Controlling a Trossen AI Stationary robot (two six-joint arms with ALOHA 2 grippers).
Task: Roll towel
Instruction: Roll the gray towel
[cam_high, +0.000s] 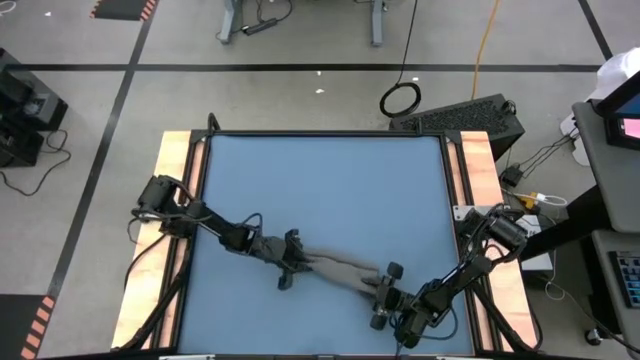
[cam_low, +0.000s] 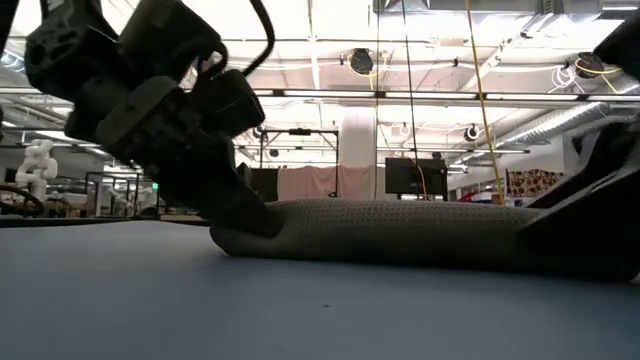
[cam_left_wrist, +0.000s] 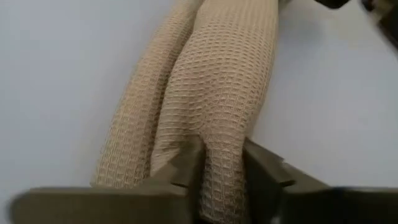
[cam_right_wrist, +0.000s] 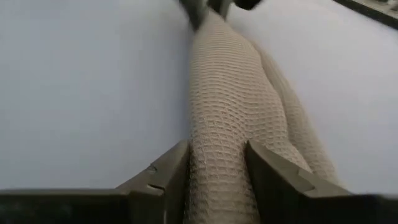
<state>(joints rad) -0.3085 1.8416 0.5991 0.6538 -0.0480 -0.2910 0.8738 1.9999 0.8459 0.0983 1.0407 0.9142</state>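
The towel (cam_high: 338, 268), a beige waffle-weave cloth, lies rolled into a long narrow roll on the blue tabletop (cam_high: 320, 190). It slants from the middle left toward the near right. In the low view the towel (cam_low: 400, 228) rests along its whole length on the table. My left gripper (cam_high: 293, 262) is shut on the roll's left end. My right gripper (cam_high: 385, 287) is shut on its right end. A looser ridge of cloth (cam_left_wrist: 134, 143) runs beside the main roll. My left gripper pinches the roll's left end (cam_left_wrist: 222, 146) between its two fingers (cam_left_wrist: 186, 165), one on each side. The fingers come slanting down from the table's left and lie along the roll. The cloth narrows where they meet it. The roll rests on the table. My right gripper pinches the roll's right end (cam_right_wrist: 217, 152) between its two fingers (cam_right_wrist: 264, 168), one on each side. The fingers come slanting down from the table's near right and lie along the roll. The roll stays on the tabletop.
Wooden rails (cam_high: 175, 200) border the table's left and right sides. Bare blue surface lies beyond the roll toward the far edge. A black case (cam_high: 470, 118) and cables sit on the floor past the far right corner.
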